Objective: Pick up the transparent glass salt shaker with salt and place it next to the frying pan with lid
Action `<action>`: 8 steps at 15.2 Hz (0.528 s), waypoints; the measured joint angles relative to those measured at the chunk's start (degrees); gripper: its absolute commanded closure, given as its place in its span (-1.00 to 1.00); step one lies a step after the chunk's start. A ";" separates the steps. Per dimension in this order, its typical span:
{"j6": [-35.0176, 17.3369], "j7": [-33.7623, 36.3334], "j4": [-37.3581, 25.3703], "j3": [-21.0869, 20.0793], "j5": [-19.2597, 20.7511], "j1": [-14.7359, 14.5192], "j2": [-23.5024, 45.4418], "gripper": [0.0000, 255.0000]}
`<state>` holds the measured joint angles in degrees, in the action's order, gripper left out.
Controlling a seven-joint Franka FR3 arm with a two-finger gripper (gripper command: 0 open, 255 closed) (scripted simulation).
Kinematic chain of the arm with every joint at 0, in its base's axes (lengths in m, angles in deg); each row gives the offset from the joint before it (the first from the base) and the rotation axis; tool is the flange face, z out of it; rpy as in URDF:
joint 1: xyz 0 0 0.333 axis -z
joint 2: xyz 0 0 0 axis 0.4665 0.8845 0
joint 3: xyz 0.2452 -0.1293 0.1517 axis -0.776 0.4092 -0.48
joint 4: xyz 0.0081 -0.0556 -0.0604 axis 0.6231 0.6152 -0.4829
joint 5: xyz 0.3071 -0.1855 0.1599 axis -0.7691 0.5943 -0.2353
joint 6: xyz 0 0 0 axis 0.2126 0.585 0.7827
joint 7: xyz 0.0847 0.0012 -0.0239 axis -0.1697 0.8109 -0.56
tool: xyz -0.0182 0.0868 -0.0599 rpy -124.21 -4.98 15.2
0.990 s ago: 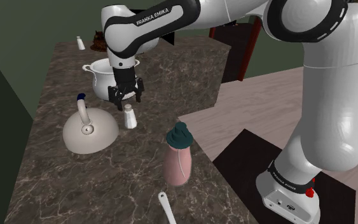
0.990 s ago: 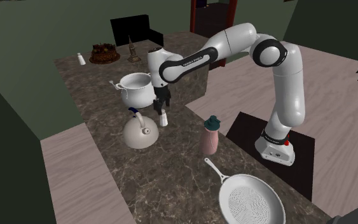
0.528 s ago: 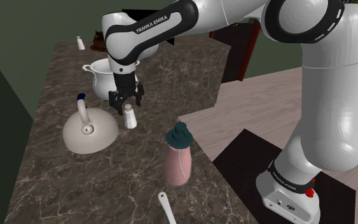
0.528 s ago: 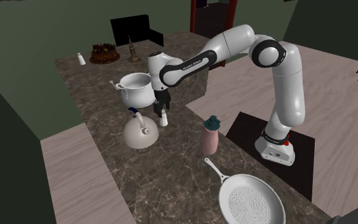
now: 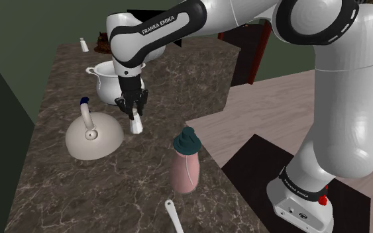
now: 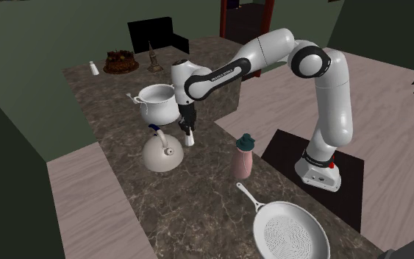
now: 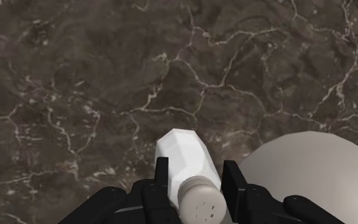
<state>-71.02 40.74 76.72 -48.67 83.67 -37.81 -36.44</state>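
Note:
The salt shaker (image 5: 136,126) is a small white bottle with a rounded cap, standing on the dark marble counter (image 5: 178,79) beside the kettle. My gripper (image 5: 132,111) points straight down over it, shut on its upper part. In the wrist view both fingers (image 7: 163,184) press the sides of the shaker (image 7: 185,156) just below the cap. From the second exterior view, the gripper (image 6: 187,129) covers the top of the shaker (image 6: 189,140). The white frying pan (image 6: 290,234) lies at the counter's near end, and its handle (image 5: 173,216) shows in the shoulder view.
A white domed kettle (image 5: 93,136) sits close beside the shaker, and a white pot (image 5: 105,78) stands just behind the gripper. A pink bottle with a teal cap (image 5: 186,165) stands between shaker and pan. A cake (image 6: 120,60) and a second small shaker (image 6: 93,68) sit at the far end.
The gripper came down over the shaker with its fingers apart, then the fingers closed onto it. The shaker stands in the same spot.

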 measured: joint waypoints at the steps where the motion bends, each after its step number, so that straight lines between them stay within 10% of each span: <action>1: 0.00 0.00 0.00 0.00 0.00 0.00 0.00 1.00; 8: 1.39 0.01 -0.78 -0.07 -0.14 0.05 -0.59 1.00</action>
<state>-69.64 40.75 75.94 -48.74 83.53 -37.77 -37.02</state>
